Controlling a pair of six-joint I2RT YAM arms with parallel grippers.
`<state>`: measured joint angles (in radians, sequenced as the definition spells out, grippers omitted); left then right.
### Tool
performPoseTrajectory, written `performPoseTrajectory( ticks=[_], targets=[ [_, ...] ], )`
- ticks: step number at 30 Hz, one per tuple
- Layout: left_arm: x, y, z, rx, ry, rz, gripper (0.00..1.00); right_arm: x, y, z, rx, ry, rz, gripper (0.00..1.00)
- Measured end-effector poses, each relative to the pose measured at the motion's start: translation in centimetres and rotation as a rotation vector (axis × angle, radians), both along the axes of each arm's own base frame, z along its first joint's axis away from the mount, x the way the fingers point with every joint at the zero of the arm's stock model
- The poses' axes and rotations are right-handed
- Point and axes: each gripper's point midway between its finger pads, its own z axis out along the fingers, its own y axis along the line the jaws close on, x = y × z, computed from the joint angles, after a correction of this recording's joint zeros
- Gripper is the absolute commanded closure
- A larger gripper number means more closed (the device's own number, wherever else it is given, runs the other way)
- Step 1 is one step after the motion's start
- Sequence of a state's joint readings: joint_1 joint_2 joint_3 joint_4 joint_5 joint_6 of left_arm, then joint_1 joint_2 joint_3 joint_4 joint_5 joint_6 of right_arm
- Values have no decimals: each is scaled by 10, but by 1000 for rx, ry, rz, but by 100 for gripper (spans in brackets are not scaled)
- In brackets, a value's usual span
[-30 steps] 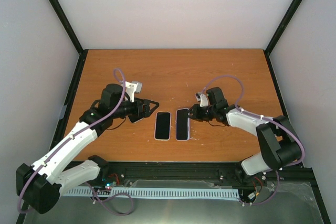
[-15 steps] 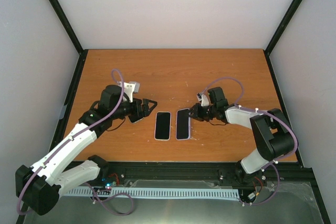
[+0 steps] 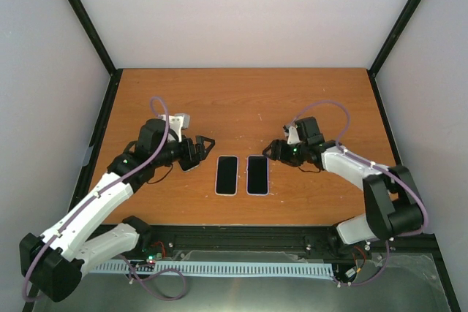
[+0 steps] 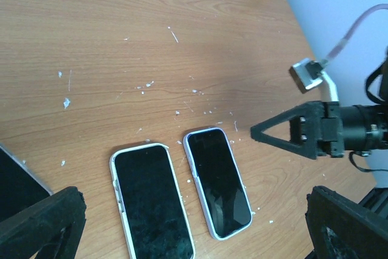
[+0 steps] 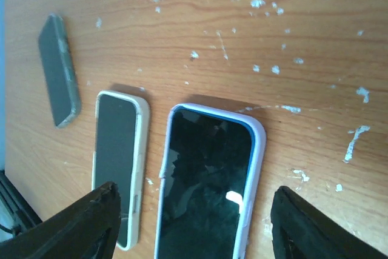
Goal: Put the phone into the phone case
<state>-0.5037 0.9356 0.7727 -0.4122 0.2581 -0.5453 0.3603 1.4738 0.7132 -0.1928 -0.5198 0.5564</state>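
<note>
A dark-screened phone (image 5: 209,180) with a blue edge lies face up inside a lavender phone case (image 5: 257,150) on the table; it also shows in the top view (image 3: 257,174) and the left wrist view (image 4: 217,181). The case's left rim (image 5: 159,177) looks slightly kinked. My right gripper (image 5: 206,225) (image 3: 272,151) hovers at the phone's far end, open, one finger to each side and neither touching it. My left gripper (image 3: 205,145) (image 4: 194,216) is open too, left of both phones and holding nothing.
A second phone in a white case (image 3: 227,174) (image 4: 151,201) (image 5: 118,168) lies parallel, just left of the lavender one. A dark grey slab (image 5: 59,71) (image 3: 189,164) rests on the wood under my left gripper. White flecks dot the wooden table (image 3: 241,100).
My right gripper has opened and drawn back a little from the lavender-cased phone, which now lies straight beside the white one. My left gripper stays open, shifted slightly.
</note>
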Motion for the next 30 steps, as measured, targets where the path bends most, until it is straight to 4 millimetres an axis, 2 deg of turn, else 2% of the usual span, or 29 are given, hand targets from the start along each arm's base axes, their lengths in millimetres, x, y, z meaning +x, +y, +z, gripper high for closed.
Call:
performPoseTrajectory(
  ticks=[4,5,14,15,19,24,27,30],
  targets=[
    [0,4,12,-12,-9,28,1,1,-7,37,-13,-82,-20,2],
    [0,5,16,-16,-16,37,1,0,-9,46,-16,-100,-29,0],
    [1,25,62,-55,-98,150,1,-17,-39,165,-34,-372,-110,0],
    [1,27,70,-59,-113,159,1,-22,-43,180,-31,-410,-123,0],
    [-6,33,103,-102,-189,170,1,-39,-56,223,-13,-516,-159,0],
    [-21,41,135,-166,-285,169,1,-59,-68,249,7,-591,-185,0],
    [-27,45,145,-189,-318,169,0,-65,-72,253,9,-605,-197,0],
    [-28,45,145,-191,-318,169,0,-67,-74,251,3,-596,-205,0]
  ],
)
